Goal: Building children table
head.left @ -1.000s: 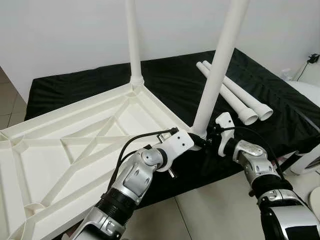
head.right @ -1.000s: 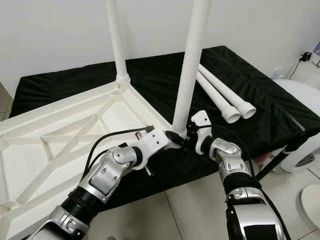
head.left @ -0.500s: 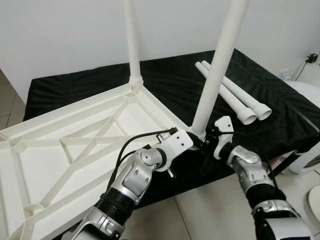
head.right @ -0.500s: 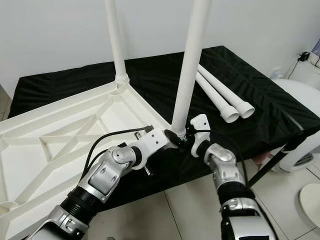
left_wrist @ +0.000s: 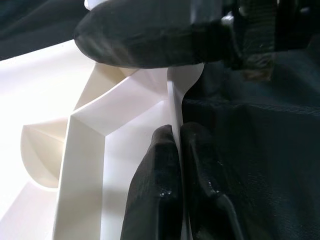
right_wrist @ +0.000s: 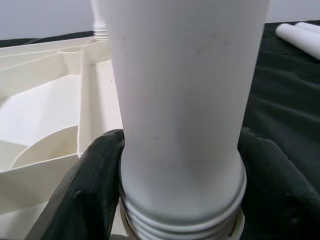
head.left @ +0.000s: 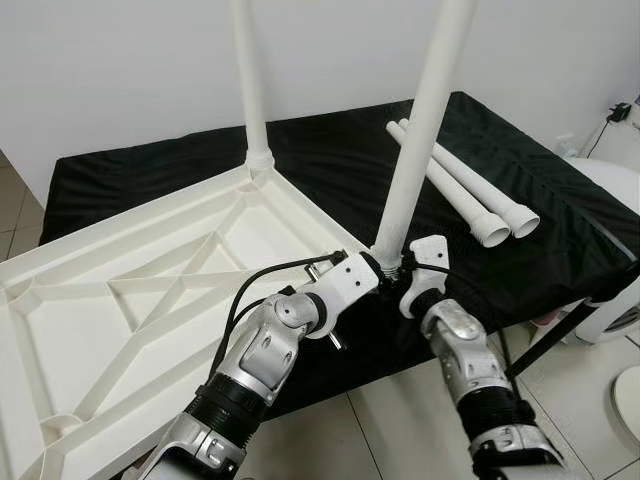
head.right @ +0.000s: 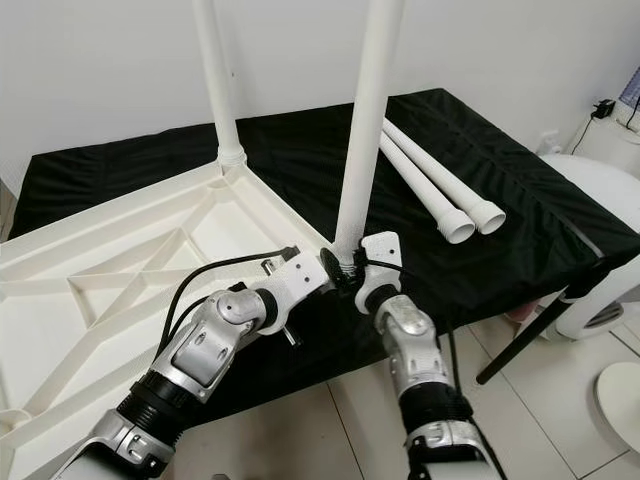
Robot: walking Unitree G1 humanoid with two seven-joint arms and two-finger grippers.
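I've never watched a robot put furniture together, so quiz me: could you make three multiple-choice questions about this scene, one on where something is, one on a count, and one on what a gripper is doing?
1. Where are the loose legs?
A. lying on the black cloth
B. on the floor tiles
C. inside the tabletop

2. How many legs stand upright in the tabletop?
A. none
B. two
C. four

3. What is the right gripper doing?
A. hanging idle
B. holding a loose leg
C. clasping the base of the near upright leg

Answers: 1 A, they lie side by side on the cloth. 2 B, the near leg and the far upright leg. 3 C, its fingers flank that leg's threaded base, while the left gripper pinches the tabletop's rim.
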